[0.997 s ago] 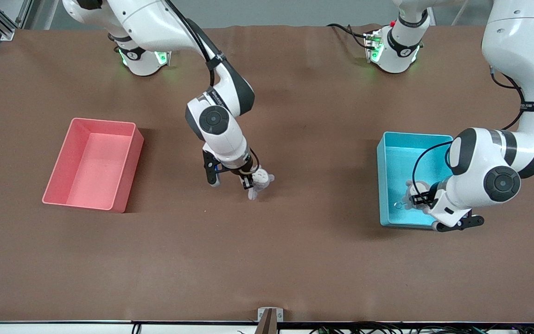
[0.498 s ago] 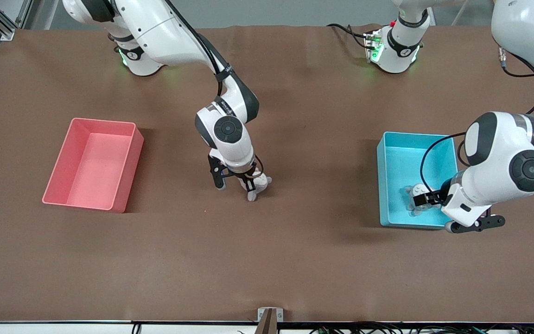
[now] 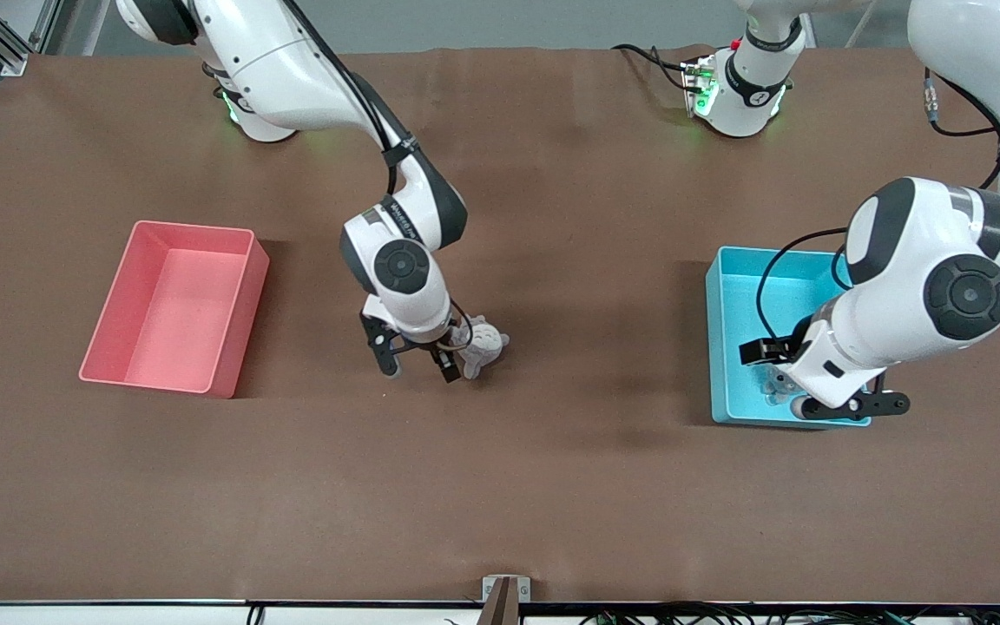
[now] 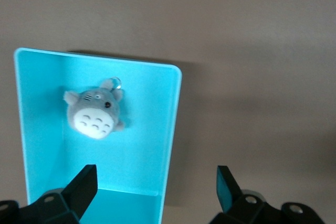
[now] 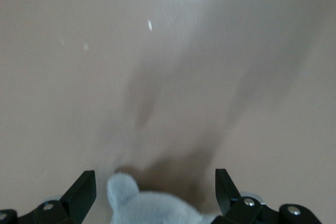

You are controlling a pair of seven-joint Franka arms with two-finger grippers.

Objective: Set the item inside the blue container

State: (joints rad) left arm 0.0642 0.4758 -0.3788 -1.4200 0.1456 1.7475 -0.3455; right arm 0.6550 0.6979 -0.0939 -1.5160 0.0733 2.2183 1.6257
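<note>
The brown table (image 3: pixel 552 486) carries the pink bin (image 3: pixel 172 305) and the blue container (image 3: pixel 779 334) (a grey plush (image 4: pixel 95 112) lies inside). The left gripper (image 3: pixel 779 380) hangs spread above it, holding nothing. The right gripper (image 3: pixel 417 363), released, hangs just above and beside another grey plush (image 3: pixel 483 340) mid-table.

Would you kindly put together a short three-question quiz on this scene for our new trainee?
1. True or false: a grey plush toy lies inside the blue container.
2. The other plush toy lies: A) in the pink bin; B) on the table by the right gripper; C) in the blue container.
3. Fill in: the left gripper, over the blue container, holds ____.

Key: 1 true; 2 B; 3 nothing, its jaws are open.
</note>
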